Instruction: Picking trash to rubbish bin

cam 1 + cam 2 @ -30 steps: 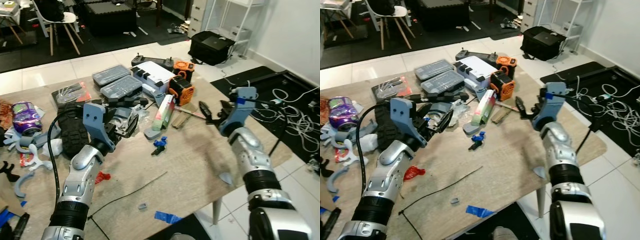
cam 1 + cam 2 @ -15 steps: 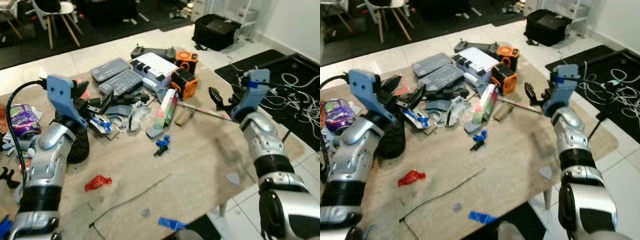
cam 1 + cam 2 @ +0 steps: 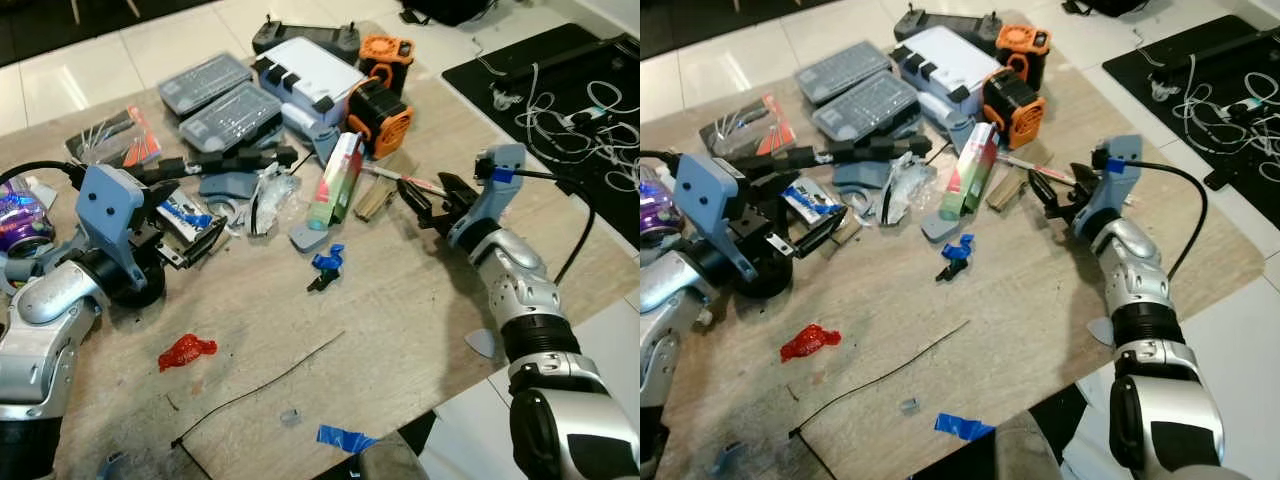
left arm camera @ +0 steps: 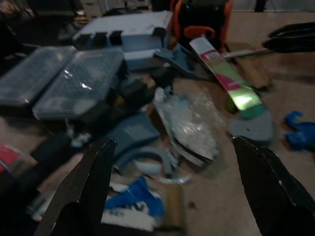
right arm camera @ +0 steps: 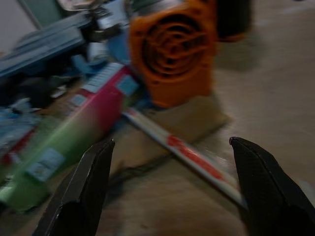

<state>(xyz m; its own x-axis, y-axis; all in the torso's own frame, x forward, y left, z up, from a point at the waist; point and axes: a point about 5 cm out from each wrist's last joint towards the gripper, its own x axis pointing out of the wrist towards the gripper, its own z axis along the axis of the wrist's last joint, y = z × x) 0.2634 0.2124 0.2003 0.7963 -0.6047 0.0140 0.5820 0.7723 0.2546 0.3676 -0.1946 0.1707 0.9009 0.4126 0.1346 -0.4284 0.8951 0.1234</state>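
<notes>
Step in hand: approach, nothing grasped. Left gripper (image 3: pixel 190 240) released, fingers spread, low over blue-white wrapper (image 3: pixel 180 214) at table's (image 3: pixel 400 300) left. Right gripper (image 3: pixel 428 203) released, facing red-white stick (image 5: pixel 189 157) near orange fan (image 3: pixel 385 105). Next: lower, clench on trash. Bin location cannot tell.

Both silver arms are extended forward, the left gripper (image 3: pixel 195 232) and right gripper (image 3: pixel 425 203) held spread, empty.

Cluttered worktop (image 3: pixel 420 300). Left gripper (image 3: pixel 190 235) low at left by crumpled wrappers; right gripper (image 3: pixel 425 200) (fingers apart) right, near thin stick (image 3: pixel 405 181). Red scrap (image 3: pixel 186 351) near-left, blue tape (image 3: pixel 342 438) near edge.
</notes>
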